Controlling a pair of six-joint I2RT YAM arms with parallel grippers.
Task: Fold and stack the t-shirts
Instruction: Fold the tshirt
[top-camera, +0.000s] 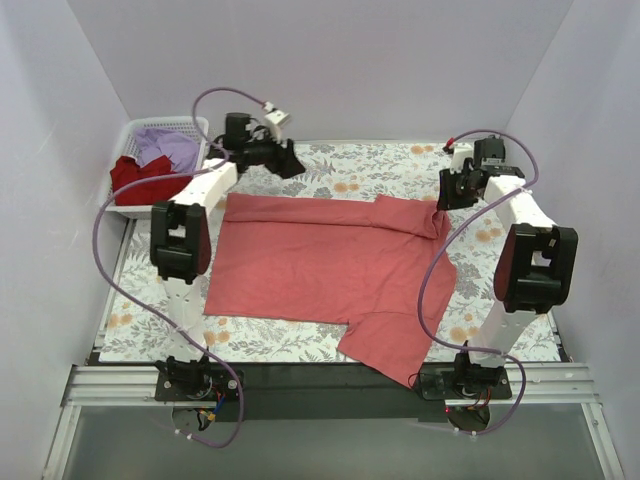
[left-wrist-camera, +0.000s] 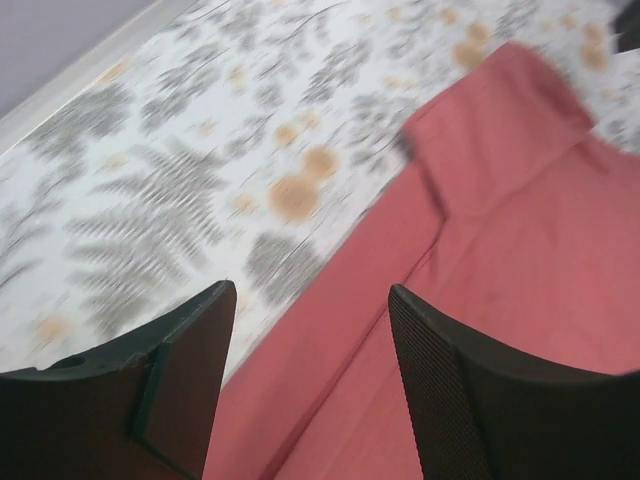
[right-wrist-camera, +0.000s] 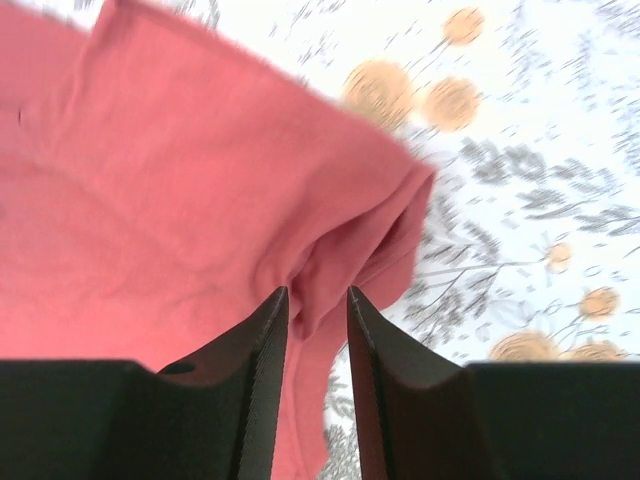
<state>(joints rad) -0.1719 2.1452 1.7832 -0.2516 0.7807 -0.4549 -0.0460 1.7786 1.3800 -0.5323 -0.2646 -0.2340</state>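
Observation:
The coral-red t-shirt (top-camera: 330, 265) lies spread on the floral cloth, one sleeve hanging over the near edge. My right gripper (top-camera: 443, 198) is at its far right corner. In the right wrist view the gripper (right-wrist-camera: 318, 295) is partly open over a bunched fold of the coral-red shirt (right-wrist-camera: 180, 200). My left gripper (top-camera: 290, 160) hovers by the shirt's far left edge. In the left wrist view it (left-wrist-camera: 312, 300) is open and empty over the hem of the shirt (left-wrist-camera: 500, 250). The darker red t-shirt (top-camera: 140, 180) and the lavender t-shirt (top-camera: 170, 145) lie in the basket.
The white lattice basket (top-camera: 200, 126) stands at the far left corner, beside the left arm. The grey-and-orange floral cloth (top-camera: 380, 160) covers the table. White walls close in the left, back and right. A metal rail (top-camera: 320, 385) runs along the near edge.

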